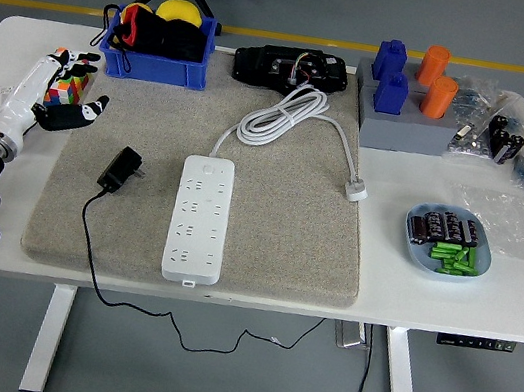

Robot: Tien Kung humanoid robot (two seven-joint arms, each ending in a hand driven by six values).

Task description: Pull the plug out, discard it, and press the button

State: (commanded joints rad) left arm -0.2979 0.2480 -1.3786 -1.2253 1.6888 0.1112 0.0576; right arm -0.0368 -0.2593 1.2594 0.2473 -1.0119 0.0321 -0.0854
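Head view: we note the left hand at the table's 9 o'clock edge, fingers holding a coloured cube. The black plug lies unplugged on the grey mat, near the hand at its 4 o'clock, apart from it. Just beside the plug at 3 o'clock we see the white power strip, its button at the far end. The strip's coiled white cord sits at 12 o'clock. We see no right hand.
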